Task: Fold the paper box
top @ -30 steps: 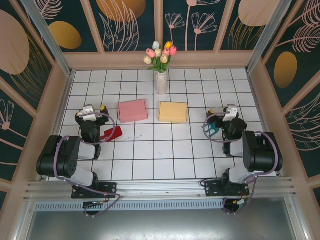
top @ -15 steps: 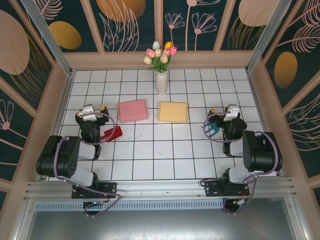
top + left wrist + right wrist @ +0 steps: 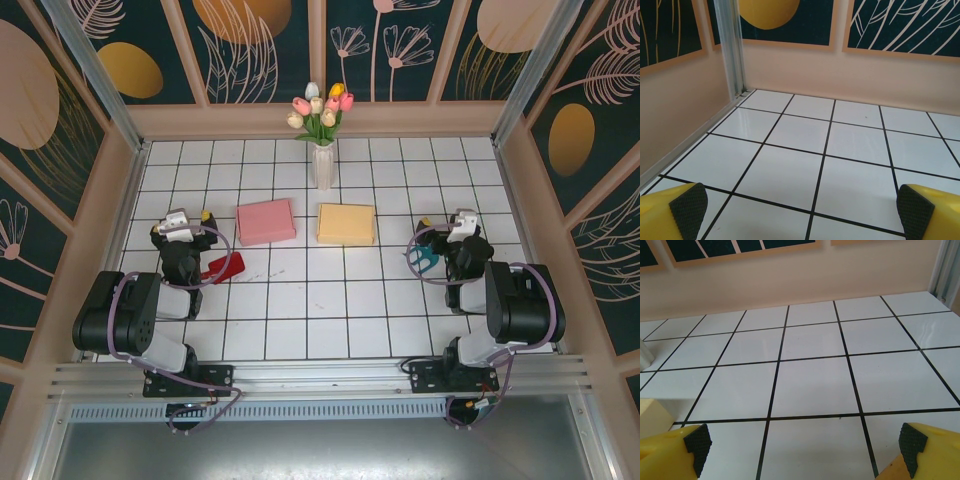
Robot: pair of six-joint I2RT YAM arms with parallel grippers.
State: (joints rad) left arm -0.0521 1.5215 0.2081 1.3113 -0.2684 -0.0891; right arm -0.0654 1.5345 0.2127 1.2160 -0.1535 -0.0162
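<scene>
Your left gripper [image 3: 801,209] stood wide open, grasping nothing, low over the tiles at the left side of the table [image 3: 330,300]. Your right gripper [image 3: 805,446] gaped just as wide on the right. The pink paper box [image 3: 265,221] and the yellow paper box [image 3: 346,224] lay mid-table, apart, nearer than the tulip vase [image 3: 322,165].

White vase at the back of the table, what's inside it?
A bunch of tulips, pink, yellow and cream, stands in the vase. Their lower stems, and any water, are hidden by its wall.
</scene>
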